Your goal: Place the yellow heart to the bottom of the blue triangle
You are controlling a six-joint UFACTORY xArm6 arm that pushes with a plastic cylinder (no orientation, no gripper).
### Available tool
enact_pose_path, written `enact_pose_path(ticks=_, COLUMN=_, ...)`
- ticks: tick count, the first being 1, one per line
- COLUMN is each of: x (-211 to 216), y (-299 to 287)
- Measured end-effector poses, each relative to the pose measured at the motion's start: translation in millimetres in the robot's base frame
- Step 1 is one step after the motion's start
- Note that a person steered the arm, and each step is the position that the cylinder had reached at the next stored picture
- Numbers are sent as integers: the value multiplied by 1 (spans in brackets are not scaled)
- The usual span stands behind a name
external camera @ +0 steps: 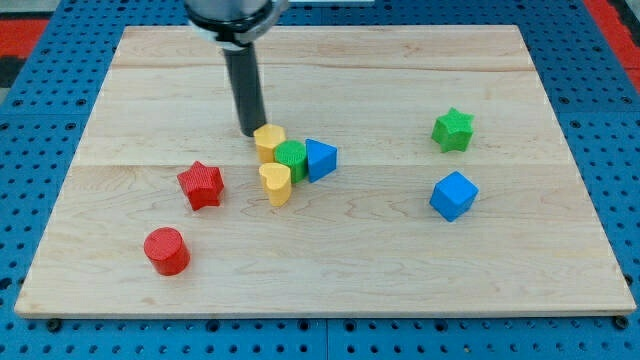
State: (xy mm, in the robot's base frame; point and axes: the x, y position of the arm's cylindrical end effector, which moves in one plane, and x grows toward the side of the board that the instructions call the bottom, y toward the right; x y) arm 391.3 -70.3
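Observation:
The yellow heart [276, 183] lies near the board's middle, just below and left of a green block [292, 157]. The blue triangle [320, 159] sits right against the green block's right side. A yellow block [269, 142], roughly hexagonal, touches the green block's upper left. My tip [249, 131] stands at the yellow block's upper left edge, touching or almost touching it, above and a little left of the yellow heart.
A red star [201, 185] lies left of the cluster and a red cylinder [167, 250] at lower left. A green star [453, 129] and a blue cube [453, 195] lie at the right. The wooden board [330, 280] rests on a blue pegboard.

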Motion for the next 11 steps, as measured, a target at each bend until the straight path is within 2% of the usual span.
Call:
enact_pose_path(ticks=2, x=-6, y=38)
enact_pose_path(ticks=3, x=-9, y=36)
enact_pose_path(ticks=4, x=-15, y=-25)
enact_pose_path(ticks=5, x=22, y=-41)
enact_pose_path(ticks=7, x=91, y=-32)
enact_pose_path(ticks=9, x=96, y=-9)
enact_pose_path(ticks=10, x=121, y=22)
enact_pose_path(ticks=11, x=122, y=56)
